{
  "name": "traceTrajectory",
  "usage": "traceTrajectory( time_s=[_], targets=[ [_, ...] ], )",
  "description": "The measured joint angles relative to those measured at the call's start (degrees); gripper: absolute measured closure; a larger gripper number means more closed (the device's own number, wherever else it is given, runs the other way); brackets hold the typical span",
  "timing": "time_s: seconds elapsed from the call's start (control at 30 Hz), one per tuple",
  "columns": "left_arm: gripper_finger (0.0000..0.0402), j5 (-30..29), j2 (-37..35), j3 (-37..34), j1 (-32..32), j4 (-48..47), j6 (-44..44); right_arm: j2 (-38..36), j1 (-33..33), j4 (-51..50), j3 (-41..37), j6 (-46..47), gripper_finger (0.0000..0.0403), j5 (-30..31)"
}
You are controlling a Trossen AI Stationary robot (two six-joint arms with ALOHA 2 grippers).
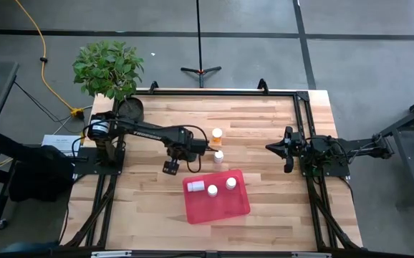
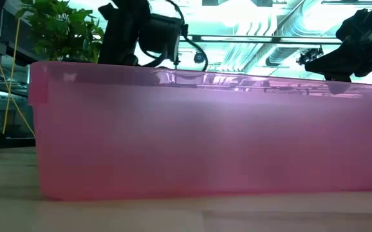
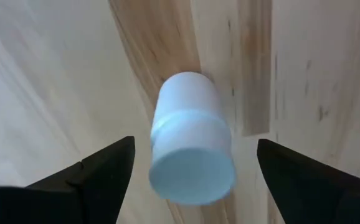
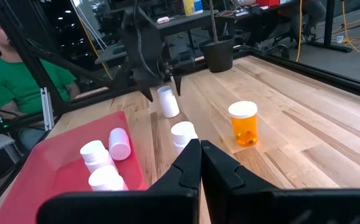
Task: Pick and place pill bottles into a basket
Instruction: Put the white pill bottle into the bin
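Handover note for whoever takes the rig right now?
Left end effector: open, fingers either side of an upright white bottle, gaps both sides.
Right end effector: shut, parked at the table's right side.
Done: three white bottles in the red basket.
Left: that white bottle, another upright white bottle and the amber bottle, all outside the basket.

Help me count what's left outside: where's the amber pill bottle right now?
In the high view the amber pill bottle stands on the table beyond the red basket, near the middle, beside a white pill bottle.
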Motion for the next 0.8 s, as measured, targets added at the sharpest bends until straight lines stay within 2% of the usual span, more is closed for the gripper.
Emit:
traceTrajectory(
  time_s=[0.5, 0.8],
  targets=[
    [0.004, -0.26, 0.02, -1.92, -0.02, 4.56, -1.65, 0.0, 0.01, 0.0, -0.02, -0.07, 0.0403, -0.02],
    [0.0067, -0.36, 0.02, -1.92, -0.02, 5.67, -1.52, 0.0, 0.0, 0.0, -0.01, -0.05, 0.0403, -0.02]
  ],
)
